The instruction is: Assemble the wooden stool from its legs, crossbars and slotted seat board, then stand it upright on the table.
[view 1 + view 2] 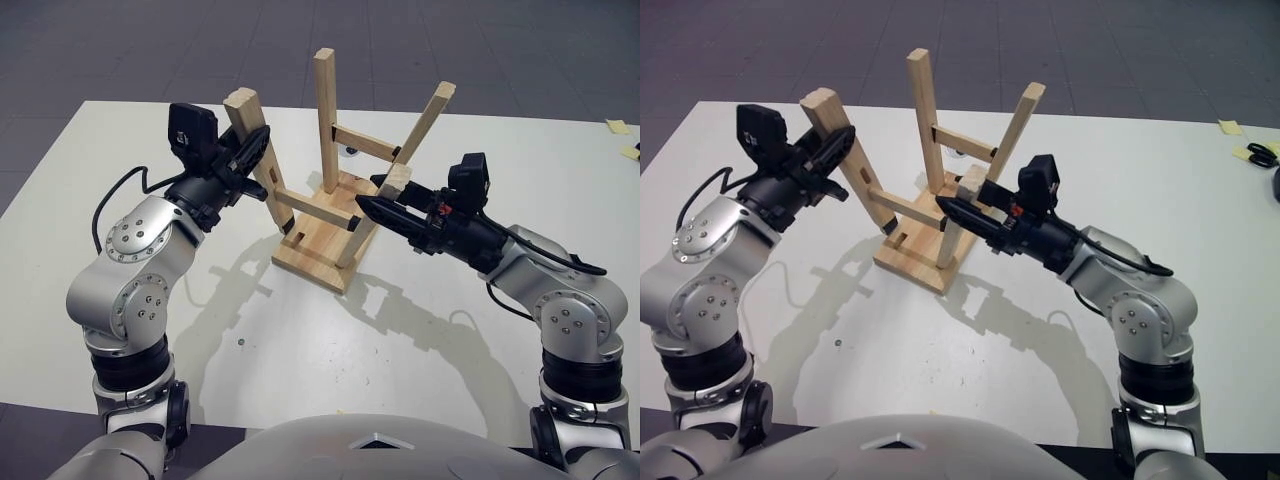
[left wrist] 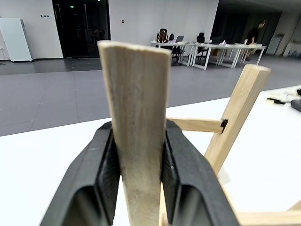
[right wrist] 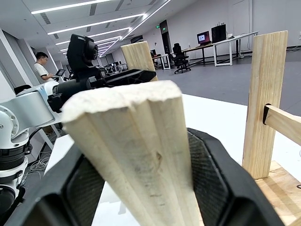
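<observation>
Between the right gripper's (image 3: 141, 160) matt black plastic fingers (image 3: 214, 188), the leg (image 3: 136, 117) is showing pale, bare wood (rough-sawn at its end); the table (image 3: 221, 122) below the gripper is looking smooth, matt white.

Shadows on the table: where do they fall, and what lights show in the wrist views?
Left eye view: the stool's overlapping shadows fall on the table toward the robot. Right wrist view: ceiling strips glow behind the right leg in the right gripper. Left wrist view: the left leg between the left gripper's fingers is evenly lit.
</observation>
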`<state>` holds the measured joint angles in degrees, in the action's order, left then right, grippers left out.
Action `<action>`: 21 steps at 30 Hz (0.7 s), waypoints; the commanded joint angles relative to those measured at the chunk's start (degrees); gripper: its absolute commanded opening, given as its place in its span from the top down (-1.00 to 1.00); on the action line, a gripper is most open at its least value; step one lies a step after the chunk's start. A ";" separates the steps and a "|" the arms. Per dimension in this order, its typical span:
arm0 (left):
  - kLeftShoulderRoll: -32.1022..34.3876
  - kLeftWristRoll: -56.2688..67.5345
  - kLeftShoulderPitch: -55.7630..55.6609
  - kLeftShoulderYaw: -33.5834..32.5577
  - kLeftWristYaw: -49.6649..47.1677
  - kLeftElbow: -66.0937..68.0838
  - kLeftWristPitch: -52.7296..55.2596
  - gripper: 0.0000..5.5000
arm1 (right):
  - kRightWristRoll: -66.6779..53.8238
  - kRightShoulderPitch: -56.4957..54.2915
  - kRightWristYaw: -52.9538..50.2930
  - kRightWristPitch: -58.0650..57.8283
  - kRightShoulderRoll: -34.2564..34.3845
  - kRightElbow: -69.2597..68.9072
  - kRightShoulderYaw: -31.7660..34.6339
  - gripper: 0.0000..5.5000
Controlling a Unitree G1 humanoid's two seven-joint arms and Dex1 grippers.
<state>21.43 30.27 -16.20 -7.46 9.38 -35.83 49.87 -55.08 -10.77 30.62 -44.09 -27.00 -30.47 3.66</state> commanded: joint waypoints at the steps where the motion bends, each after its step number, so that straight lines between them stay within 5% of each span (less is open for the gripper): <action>1: 1.78 -5.06 2.87 4.38 1.25 0.19 -4.06 0.63 | 0.55 1.39 -0.29 -1.20 -0.12 -0.08 -1.57 0.09; 14: -1.56 -7.57 7.94 7.03 2.38 2.90 -9.28 0.63 | 1.50 2.19 -0.07 -0.56 0.12 -0.83 -4.23 0.11; 21: 2.33 -6.06 10.20 8.28 6.86 -0.78 -7.76 0.63 | 1.71 2.56 -0.43 -0.38 0.65 -1.16 -5.07 0.11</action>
<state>21.78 22.67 -8.50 -1.05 12.84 -35.99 39.00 -53.16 -9.79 30.51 -42.10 -26.72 -31.84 1.07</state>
